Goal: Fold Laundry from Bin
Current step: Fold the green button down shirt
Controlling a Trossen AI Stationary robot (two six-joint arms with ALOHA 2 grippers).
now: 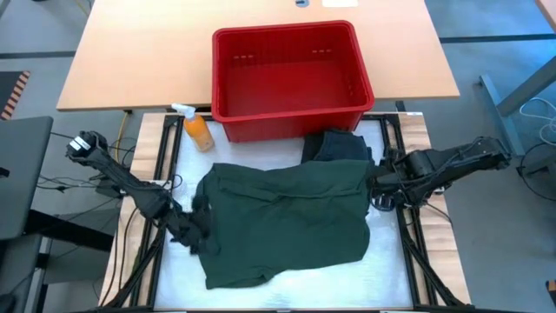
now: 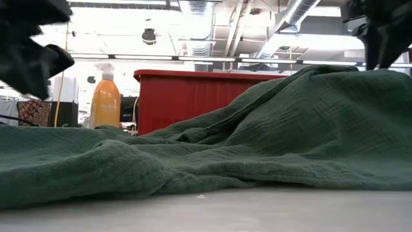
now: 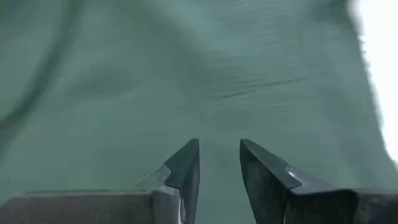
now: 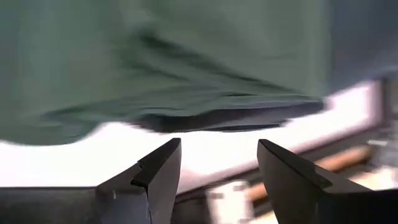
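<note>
Spreading the green shirt (image 1: 287, 222) flat below the bin (image 1: 291, 74) looks underway, the left gripper (image 1: 193, 228) at its nine o'clock edge and the right gripper (image 1: 375, 183) at two o'clock both gaping empty, needing fresh edge grips next.

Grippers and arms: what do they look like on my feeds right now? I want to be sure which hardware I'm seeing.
Both arms are dark, nearly black, jointed links. The left gripper has two dark wedge-shaped fingers tapering to points on a grey body. The right gripper has the same dark pointed fingers. From above, black cables trail near the left arm's base. No markings are readable.
</note>
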